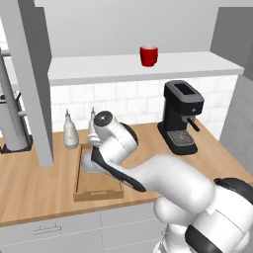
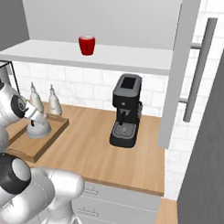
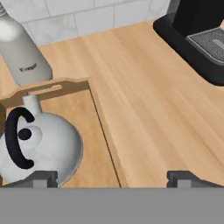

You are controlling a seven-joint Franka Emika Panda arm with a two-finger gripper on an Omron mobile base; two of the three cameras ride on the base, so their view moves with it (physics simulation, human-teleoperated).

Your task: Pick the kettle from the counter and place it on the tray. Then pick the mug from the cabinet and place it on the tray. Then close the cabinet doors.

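The silver-grey kettle [image 3: 40,148] with its black arched handle stands on the light-wood tray [image 3: 56,88], near the tray's back end. My gripper [image 3: 113,178] is open just above and beside the kettle, and holds nothing. One fingertip [image 3: 42,177] is over the kettle's edge; the other is over the bare counter [image 3: 144,100]. From the right base view, the kettle [image 2: 38,129] sits on the tray [image 2: 25,152] under my hand. The red mug [image 1: 148,55] stands on the shelf of the open cabinet [image 1: 99,69]. My arm hides most of the kettle [image 1: 87,166] in the left base view.
Two white bottles [image 1: 70,131] [image 1: 92,123] stand right behind the tray. A black coffee machine [image 1: 181,116] sits on the counter to the right. The cabinet doors [image 1: 35,84] [image 2: 178,70] hang open at both sides, with a long bar handle [image 2: 200,69].
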